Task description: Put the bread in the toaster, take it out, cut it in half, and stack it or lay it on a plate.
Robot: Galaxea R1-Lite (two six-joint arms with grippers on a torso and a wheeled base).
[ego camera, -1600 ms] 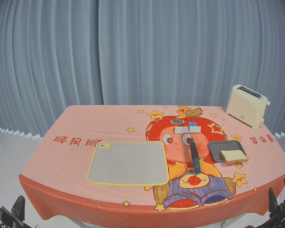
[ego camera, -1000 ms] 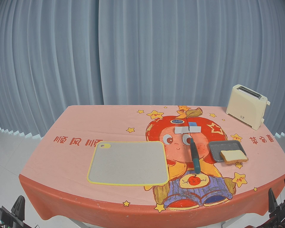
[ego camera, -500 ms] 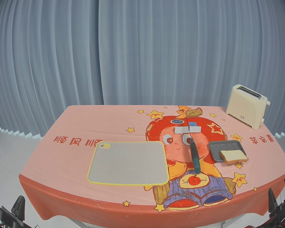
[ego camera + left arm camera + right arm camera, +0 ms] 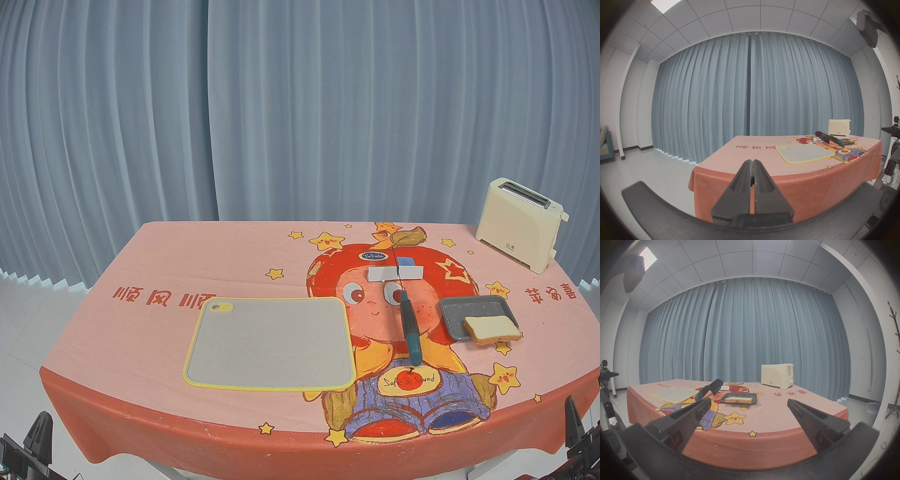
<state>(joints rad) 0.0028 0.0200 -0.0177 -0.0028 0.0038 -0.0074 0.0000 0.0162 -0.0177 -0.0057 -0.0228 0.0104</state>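
Head view. One bench (image 4: 187, 269) under a pink-orange printed cloth.
- One slice of bread (image 4: 492, 327): pale face, brown crust, uncut. It lies flat on the near right part of the plate and overhangs the near right rim.
- One plate (image 4: 469, 306): dark grey, rectangular, at the right of the bench.
- One toaster (image 4: 520, 224): cream, at the far right corner, well apart from the plate, with its slot facing up.
- One knife (image 4: 409, 325): teal handle pointing near, just left of the plate. Its thin blade runs far across one small white block (image 4: 395, 273).
- One cutting board (image 4: 270, 344): grey with a yellow rim, lying flat left of the knife and apart from it.

Left wrist view. The left hand (image 4: 752, 165) is off the bench, out beyond its near left corner. Its two fingers are pressed together with nothing between them. Past it, on the bench, come the cutting board, then the knife with its blade end raised, then the toaster.

Right wrist view. The right hand (image 4: 748, 402) is off the bench on its near right side. Its two fingers stand wide apart and hold nothing. Beyond them the bread lies on the plate, the knife is to its left with the cutting board further left, and the toaster stands far right.
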